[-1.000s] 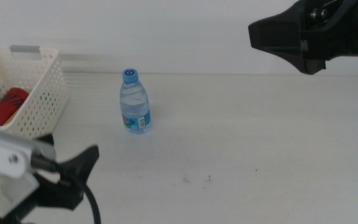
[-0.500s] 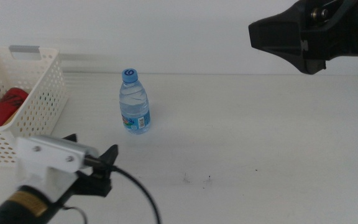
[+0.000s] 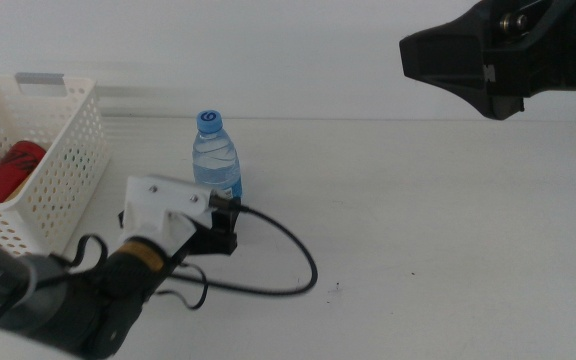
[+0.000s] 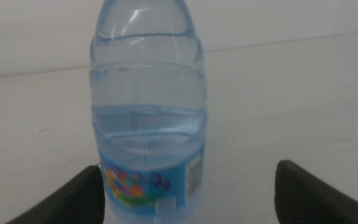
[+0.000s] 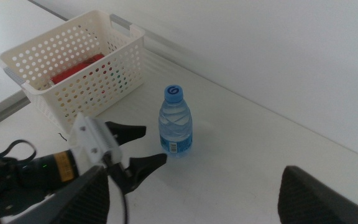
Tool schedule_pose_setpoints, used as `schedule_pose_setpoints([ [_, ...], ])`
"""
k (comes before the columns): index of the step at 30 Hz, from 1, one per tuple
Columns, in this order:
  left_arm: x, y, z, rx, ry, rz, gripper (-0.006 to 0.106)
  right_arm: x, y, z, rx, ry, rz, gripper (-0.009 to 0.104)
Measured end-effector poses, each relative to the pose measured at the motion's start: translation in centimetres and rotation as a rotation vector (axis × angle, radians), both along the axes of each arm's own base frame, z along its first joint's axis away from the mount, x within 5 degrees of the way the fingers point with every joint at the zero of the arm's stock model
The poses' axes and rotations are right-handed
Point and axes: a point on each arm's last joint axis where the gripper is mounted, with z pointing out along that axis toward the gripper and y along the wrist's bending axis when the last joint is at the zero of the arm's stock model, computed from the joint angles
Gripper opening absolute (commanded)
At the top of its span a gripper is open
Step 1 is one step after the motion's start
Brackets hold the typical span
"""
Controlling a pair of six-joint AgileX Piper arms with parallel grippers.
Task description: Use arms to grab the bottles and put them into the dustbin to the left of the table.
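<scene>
Your left end effector (image 5: 137, 147) was open w/ jaws off-centre at the water bottle (image 3: 217, 165), so closing risked tipping it.

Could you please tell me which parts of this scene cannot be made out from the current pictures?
- Small clear water bottle with blue cap: in the left wrist view the top edge cuts off its cap.
- Red item in the white perforated plastic basket: the basket wall hides most of it in the middle view, so its kind is unclear.
- Right gripper: the middle view's top edge cuts it off.
- Left gripper: in the middle view its white housing covers the open jaws.
</scene>
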Motion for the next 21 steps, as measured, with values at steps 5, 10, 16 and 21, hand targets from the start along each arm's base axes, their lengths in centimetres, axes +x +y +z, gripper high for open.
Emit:
schedule_pose_setpoints([
  [5,2.7,-0.3,-0.3,0.015,0.010,0.012,0.094,0.0,0.0,0.0,0.000,0.000,0.000,0.088],
  [10,5.2,-0.5,-0.8,0.024,0.016,0.031,0.094,0.0,0.0,0.0,0.000,0.000,0.000,0.088],
  [16,7.6,-0.9,-2.0,0.028,0.019,0.040,0.094,0.0,0.0,0.0,0.000,0.000,0.000,0.088],
  [21,8.9,-1.1,-3.0,0.045,0.014,0.043,0.094,0.0,0.0,0.0,0.000,0.000,0.000,0.088],
])
